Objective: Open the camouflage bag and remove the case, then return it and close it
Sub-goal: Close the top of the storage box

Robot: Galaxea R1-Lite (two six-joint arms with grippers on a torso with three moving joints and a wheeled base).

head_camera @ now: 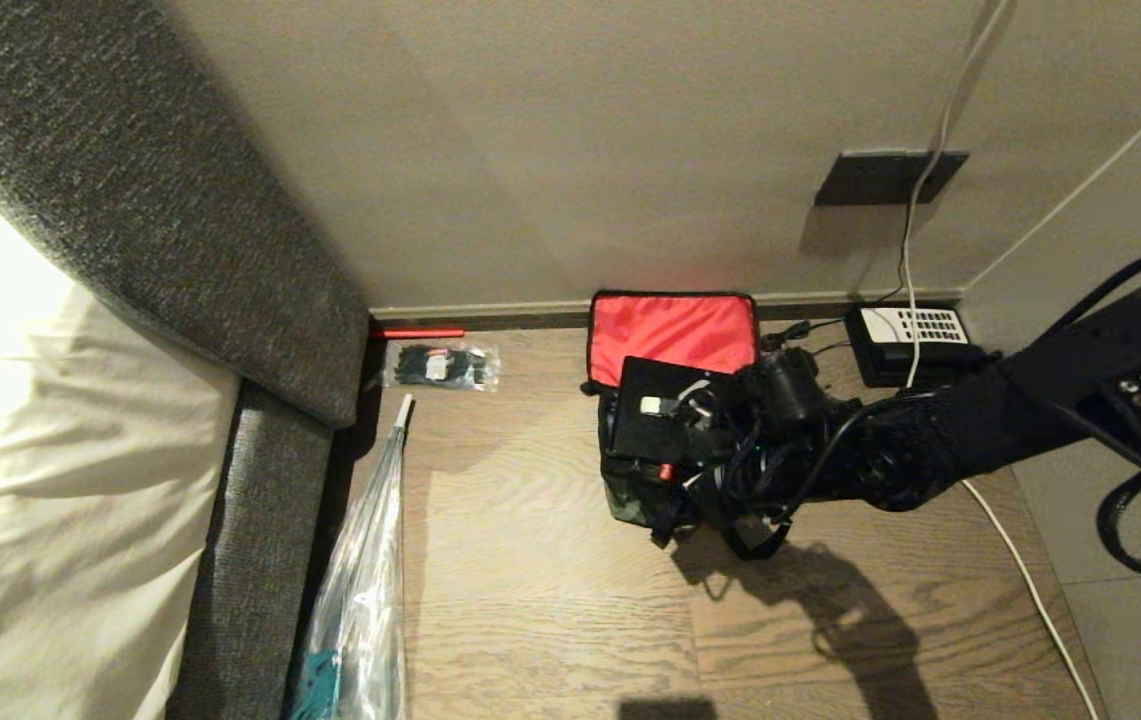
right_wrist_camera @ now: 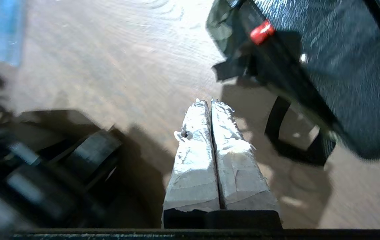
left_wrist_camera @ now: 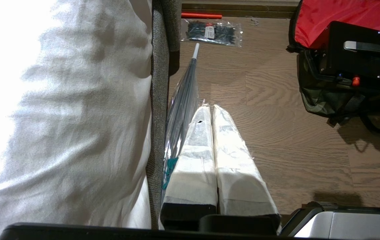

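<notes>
My right gripper [right_wrist_camera: 211, 103] hangs over the wooden floor [head_camera: 550, 560], just beside the front corner of the camouflage bag [left_wrist_camera: 329, 96]. Its two white-wrapped fingers [right_wrist_camera: 193, 156] are pressed tight together, and there is nothing between them. In my head view my right arm [head_camera: 930, 440] comes in from the right and covers part of the bag, so I cannot see the fingertips there. The bag sits on the floor close to the wall [head_camera: 550, 150]. Its lid is flipped up and leans back, and the bright red lining [head_camera: 672, 330] faces me. The case [head_camera: 655, 410] sits in the open bag, black and boxy, and sticks up out of it. It has a black handle with a pale end [left_wrist_camera: 351, 45] and a little red latch [left_wrist_camera: 355, 81] on its front. A black strap [right_wrist_camera: 293, 146] of the bag lies looped on the floor near my fingers. My left gripper [left_wrist_camera: 212, 107] is far off to the side, near the bed [left_wrist_camera: 60, 116] and a clear umbrella [head_camera: 360, 590]. Its white fingers are closed too and hold nothing. A black and white telephone [head_camera: 905, 345] sits by the wall just past the bag, and a small packet of black ties [head_camera: 440, 365] lies near the bed.
</notes>
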